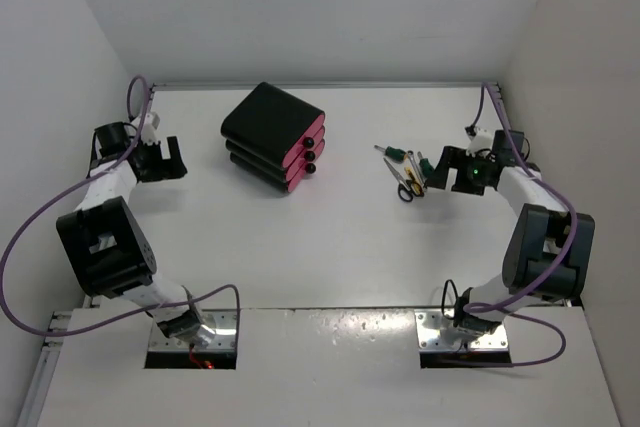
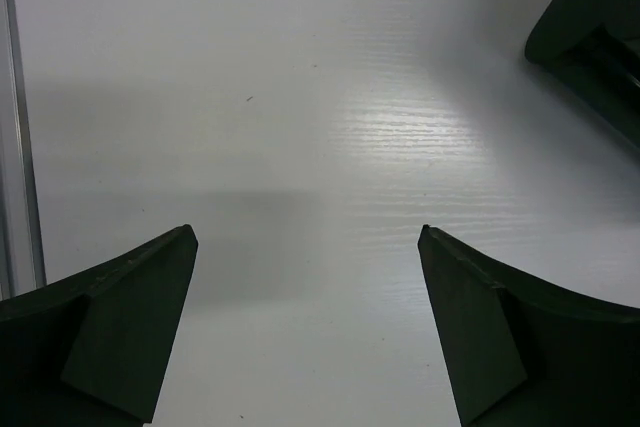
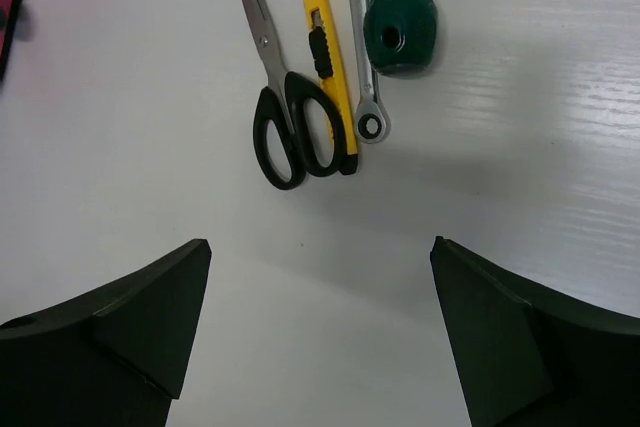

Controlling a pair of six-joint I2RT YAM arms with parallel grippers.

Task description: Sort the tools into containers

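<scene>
The black cabinet point(image 1: 265, 127) stands at the back middle, its three pink drawers point(image 1: 303, 154) with black knobs all shut. The tools lie in a cluster right of it: black-handled scissors point(image 3: 258, 32), a yellow utility knife point(image 3: 335, 77), a thin silver wrench point(image 3: 365, 97) and two green-handled screwdrivers point(image 3: 400, 17). The cluster also shows in the top view point(image 1: 405, 175). My right gripper point(image 3: 320, 242) is open and empty, just right of the tools point(image 1: 440, 171). My left gripper point(image 2: 306, 230) is open and empty over bare table, left of the cabinet point(image 1: 163, 160).
A corner of the cabinet point(image 2: 590, 27) shows at the upper right of the left wrist view. White walls enclose the table point(image 1: 330, 247) at back and both sides. A metal rail point(image 2: 20, 147) runs along the table's left edge.
</scene>
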